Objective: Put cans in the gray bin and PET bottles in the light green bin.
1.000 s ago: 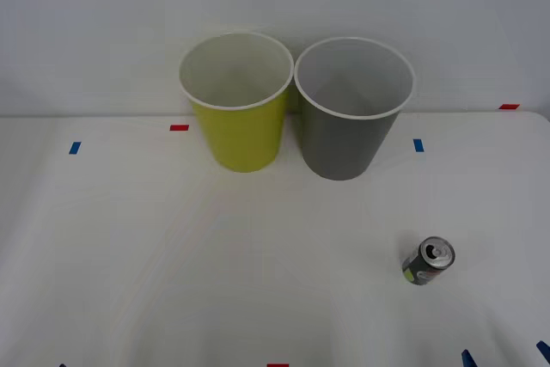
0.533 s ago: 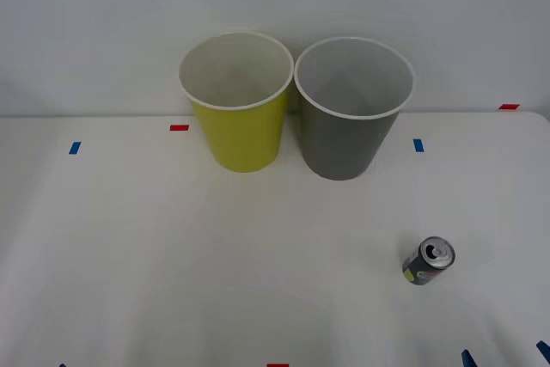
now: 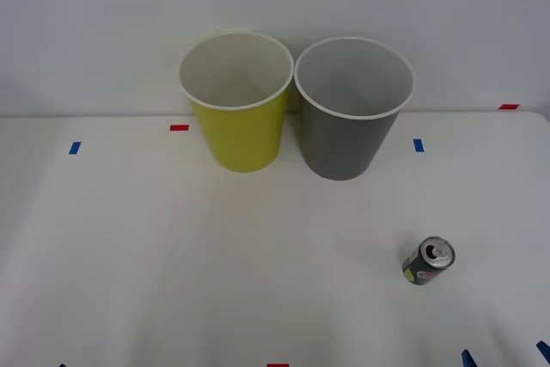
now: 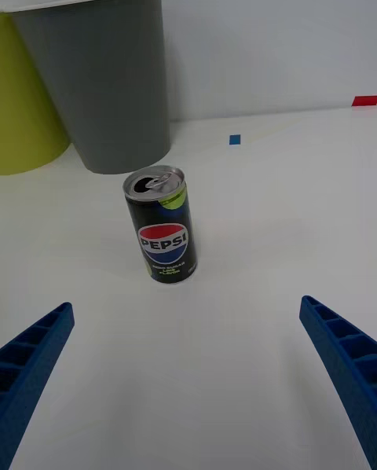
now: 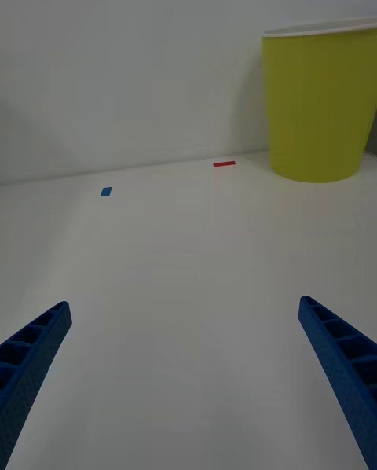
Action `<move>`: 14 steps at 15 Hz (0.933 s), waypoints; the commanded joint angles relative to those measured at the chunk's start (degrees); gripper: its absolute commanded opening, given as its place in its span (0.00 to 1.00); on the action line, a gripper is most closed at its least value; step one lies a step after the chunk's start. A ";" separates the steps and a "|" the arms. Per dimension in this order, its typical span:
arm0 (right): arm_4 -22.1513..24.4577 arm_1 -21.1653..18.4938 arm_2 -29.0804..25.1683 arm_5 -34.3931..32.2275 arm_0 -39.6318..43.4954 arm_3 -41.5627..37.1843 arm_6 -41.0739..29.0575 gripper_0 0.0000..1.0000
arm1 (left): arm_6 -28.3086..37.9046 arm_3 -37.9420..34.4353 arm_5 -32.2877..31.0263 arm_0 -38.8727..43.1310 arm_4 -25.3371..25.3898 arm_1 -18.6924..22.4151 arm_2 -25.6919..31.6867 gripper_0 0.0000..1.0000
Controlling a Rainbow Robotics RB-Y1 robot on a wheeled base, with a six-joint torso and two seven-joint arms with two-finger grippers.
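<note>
The can (image 4: 161,224) stands upright on the table's (image 3: 172,255) near right, well apart from the gray bin (image 3: 351,126). The right gripper (image 4: 188,376), fingers spread wide, should be centred on the can's body before closing; the left gripper (image 5: 184,376) is likewise held apart.

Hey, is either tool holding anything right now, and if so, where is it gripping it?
Nothing is held. The right tool is open, with the can standing apart on the table ahead of it. The left tool is open over bare table.

High front view, low wrist views
</note>
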 commanded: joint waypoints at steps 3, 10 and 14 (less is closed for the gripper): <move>0.00 0.00 0.00 0.00 0.00 0.00 0.00 1.00 | 0.00 0.00 0.00 0.00 0.00 0.00 0.00 1.00; 0.00 0.00 0.00 0.00 0.00 0.00 0.00 1.00 | 0.00 0.00 0.00 0.00 0.00 0.00 0.00 1.00; 0.00 0.00 0.00 0.00 0.00 0.00 0.00 1.00 | 0.00 0.00 0.00 0.00 0.00 0.00 0.00 1.00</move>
